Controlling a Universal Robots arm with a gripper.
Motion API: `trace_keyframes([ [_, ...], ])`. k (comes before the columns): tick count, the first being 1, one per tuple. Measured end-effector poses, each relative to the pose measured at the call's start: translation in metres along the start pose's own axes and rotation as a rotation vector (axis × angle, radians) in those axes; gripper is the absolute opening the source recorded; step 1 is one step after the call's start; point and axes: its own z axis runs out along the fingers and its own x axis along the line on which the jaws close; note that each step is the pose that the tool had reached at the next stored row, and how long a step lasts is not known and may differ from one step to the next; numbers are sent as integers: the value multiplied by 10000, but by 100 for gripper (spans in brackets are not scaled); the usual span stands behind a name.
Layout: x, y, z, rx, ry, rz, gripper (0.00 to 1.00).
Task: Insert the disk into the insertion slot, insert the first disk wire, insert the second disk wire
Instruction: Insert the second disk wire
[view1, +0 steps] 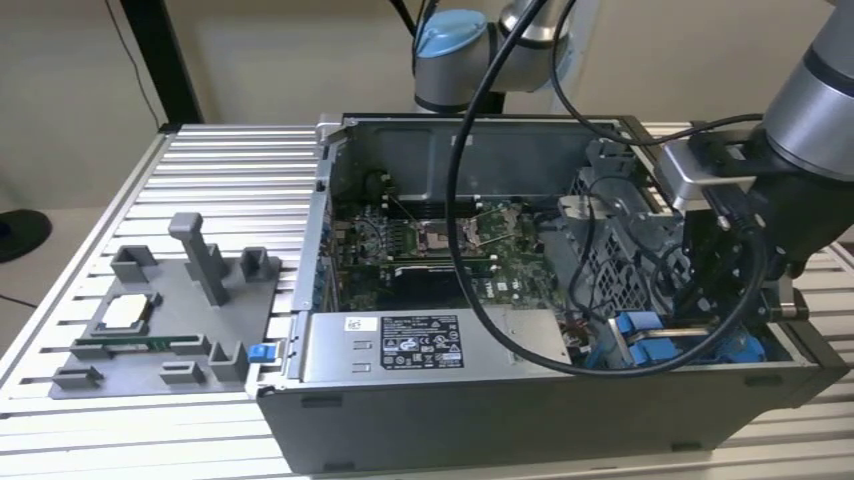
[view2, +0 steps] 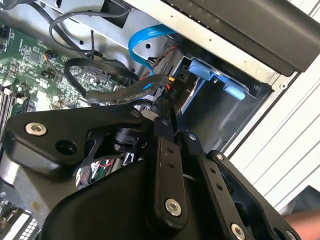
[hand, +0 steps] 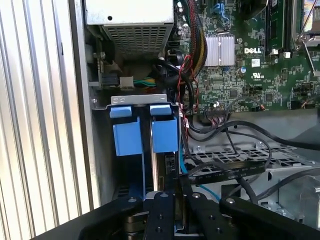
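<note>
The gripper (view2: 167, 112) has its fingers (hand: 165, 210) pinched together on a dark cable end, down in the insertion slot (hand: 125, 135) at the open computer case's (view1: 534, 410) front corner. The case sits on a ribbed metal table (view1: 227, 170) beside beige walls.

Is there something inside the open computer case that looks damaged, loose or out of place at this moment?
Nothing looks damaged. The gripper is low in the case by the insertion slot, at the black wire connector. A light blue cable and black cables lie loosely across the drive cage, untidy but not broken.
</note>
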Motion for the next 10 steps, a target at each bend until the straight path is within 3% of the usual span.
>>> trace_keyframes([
  [1,0,0,0,1,-2,0,0],
  [2,-1,-1,5,2,-12,-1,100],
  [3,1,-1,16,0,-31,-1,100],
  [5,-1,-2,-10,0,-1,-1,100],
  [10,-21,-11,-223,0,0,2,100],
])
